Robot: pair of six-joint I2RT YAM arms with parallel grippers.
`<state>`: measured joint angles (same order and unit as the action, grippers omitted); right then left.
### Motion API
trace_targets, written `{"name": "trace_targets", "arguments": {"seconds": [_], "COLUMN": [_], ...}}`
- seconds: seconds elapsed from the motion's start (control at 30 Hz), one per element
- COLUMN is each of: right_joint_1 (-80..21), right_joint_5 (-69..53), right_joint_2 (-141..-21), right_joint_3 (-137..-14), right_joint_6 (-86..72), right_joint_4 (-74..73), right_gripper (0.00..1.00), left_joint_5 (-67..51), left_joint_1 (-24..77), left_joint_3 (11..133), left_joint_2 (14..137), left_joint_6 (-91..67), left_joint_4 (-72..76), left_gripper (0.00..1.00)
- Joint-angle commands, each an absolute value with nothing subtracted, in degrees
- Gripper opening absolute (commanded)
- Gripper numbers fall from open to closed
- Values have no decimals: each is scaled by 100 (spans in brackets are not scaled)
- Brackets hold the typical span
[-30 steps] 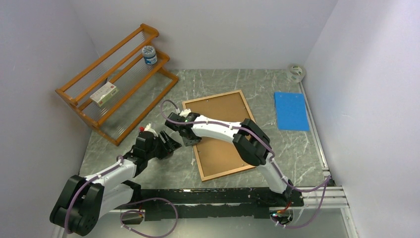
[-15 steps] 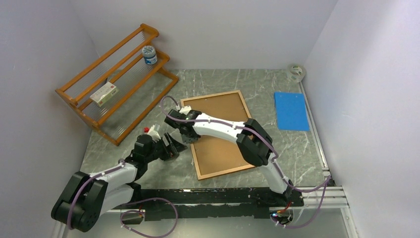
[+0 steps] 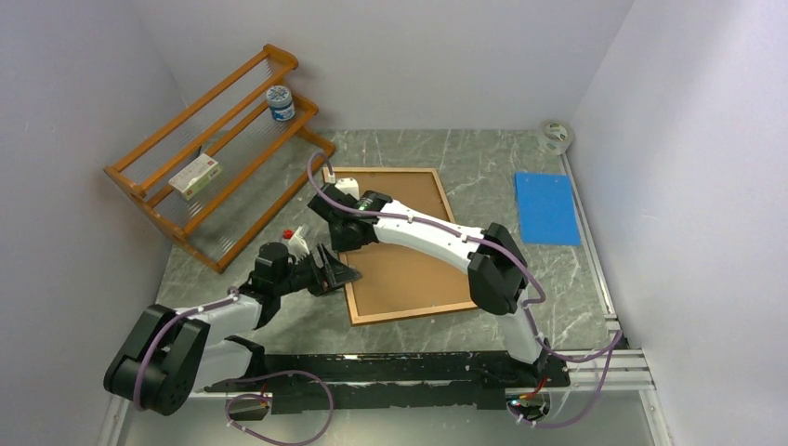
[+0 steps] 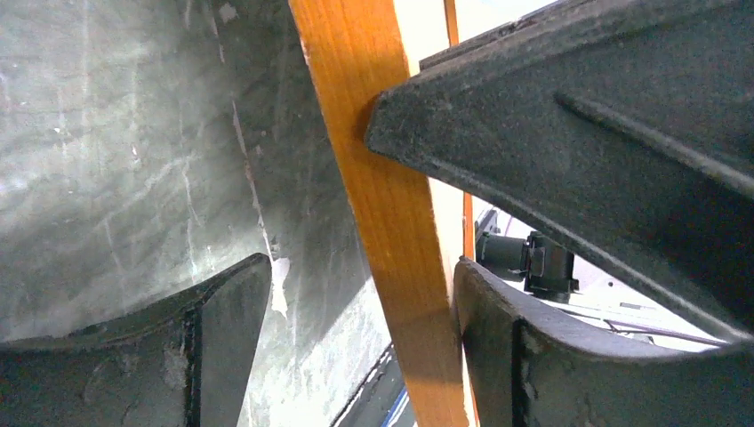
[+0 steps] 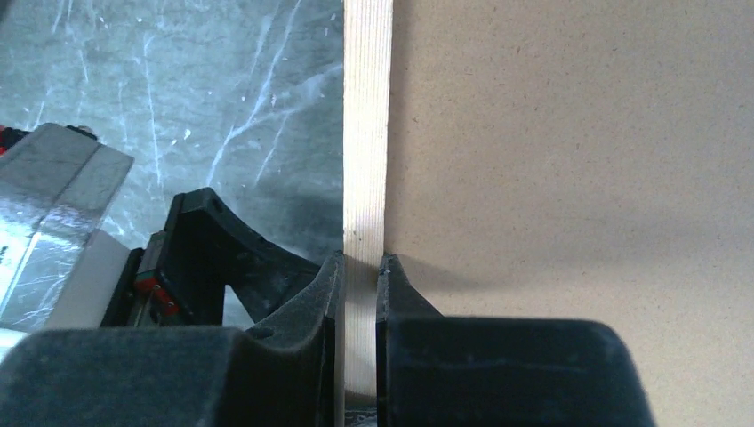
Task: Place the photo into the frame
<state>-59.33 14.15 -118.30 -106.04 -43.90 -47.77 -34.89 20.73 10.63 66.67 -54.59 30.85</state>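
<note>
Left arm and right arm: white shells are joined by bulky black joints. Purple cables are routed along both. Curved fingers are finished in matte, grainy black.

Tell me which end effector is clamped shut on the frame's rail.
The right end effector: its fingers pinch the frame by its rail. The left end effector only straddles that rail, open.

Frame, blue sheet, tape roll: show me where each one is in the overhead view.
frame [image 3: 395, 171]: top external view, on its far wooden rail.
blue sheet [image 3: 546, 207]: top external view, middle of the sheet.
tape roll [image 3: 555, 138]: top external view, on the roll's upper face.
</note>
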Motion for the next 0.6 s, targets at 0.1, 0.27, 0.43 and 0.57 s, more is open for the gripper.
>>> {"name": "trace_targets", "arguments": {"seconds": [0.1,0.27,0.43,0.57], "right_joint_1": [-5877,-5775,-5593,-5380], "right_joint_5": [1236,1288,1418,1787], "right_joint_2": [-11484,-11433,-11116,-10594], "right_joint_3": [-10986,-10969,-10847,-10570], "right_joint_6": [-4535,-4544,-4494,-4387], "right_joint_4": [-4120,-4245,-4334,-4307], "right_gripper": [4,21,45,59], "left_joint_5": [-3920,-3914,-3842,-3664], "left_joint_1": [2083,2083,2083,2067], "left_joint_3": [1241,1292,1647,2197], "left_joint_2": [7091,7066,6844,6612], "left_joint_6": [-5743,-6089,-5999,-5702], "left_joint_4": [3628,3466,2517,1344], "left_gripper": [63,37,18,4]}}
